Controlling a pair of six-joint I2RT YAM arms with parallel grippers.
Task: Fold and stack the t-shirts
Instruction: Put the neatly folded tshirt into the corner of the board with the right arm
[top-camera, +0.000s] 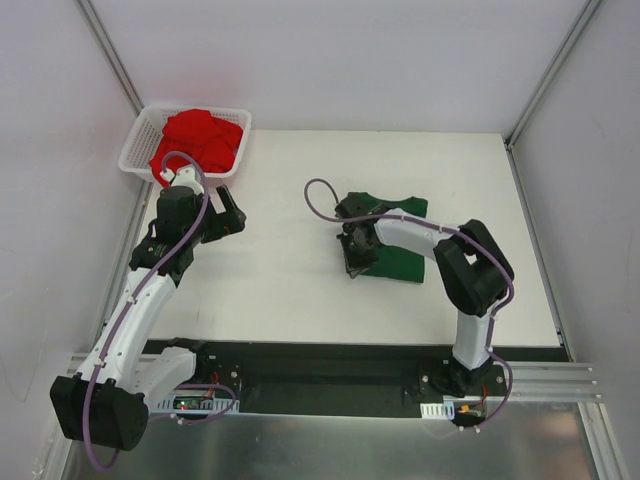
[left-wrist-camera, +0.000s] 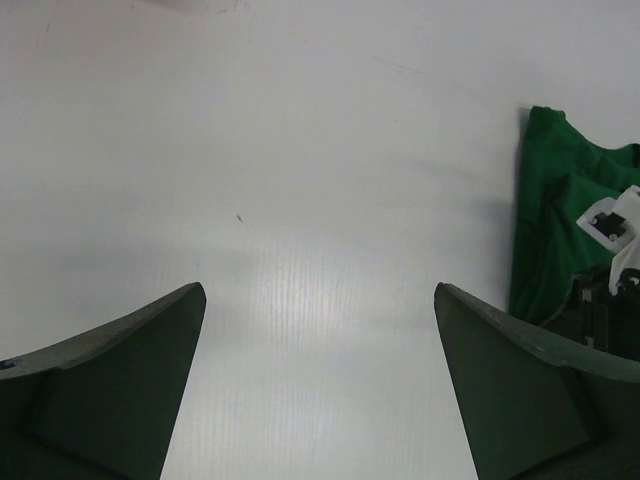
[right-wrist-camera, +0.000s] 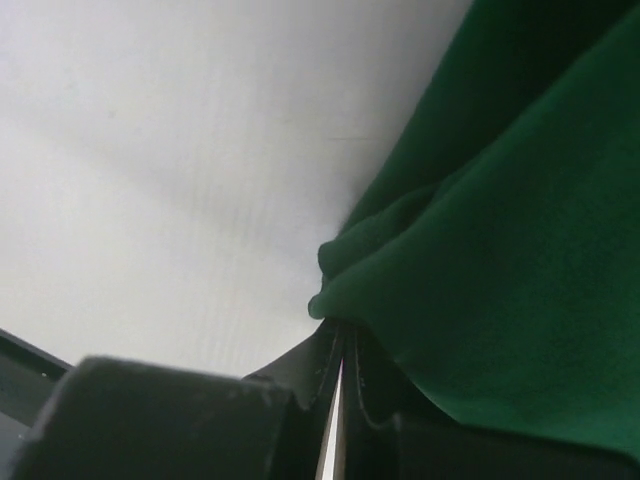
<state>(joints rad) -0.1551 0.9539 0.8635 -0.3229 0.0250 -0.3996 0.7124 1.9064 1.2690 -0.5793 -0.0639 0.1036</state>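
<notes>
On the right half of the white table (top-camera: 280, 290) lies the green t-shirt (top-camera: 400, 255). It is folded into a rough square with soft creases. The right claw (top-camera: 356, 258) is pinched tight on a bunched fold at the shirt's left edge. The red t-shirt (top-camera: 200, 140) sits in a crumpled heap inside the white basket (top-camera: 133, 152) at the far left corner of the table. The left claw (top-camera: 236, 212) hangs just to the near right of the basket, spread wide and holding nothing. A wide stretch of white table lies between the two claws, and more lies near the green t-shirt. Walls (top-camera: 60, 200) stand close on the left, right and far sides. There are two shirts, one basket and two claws.
</notes>
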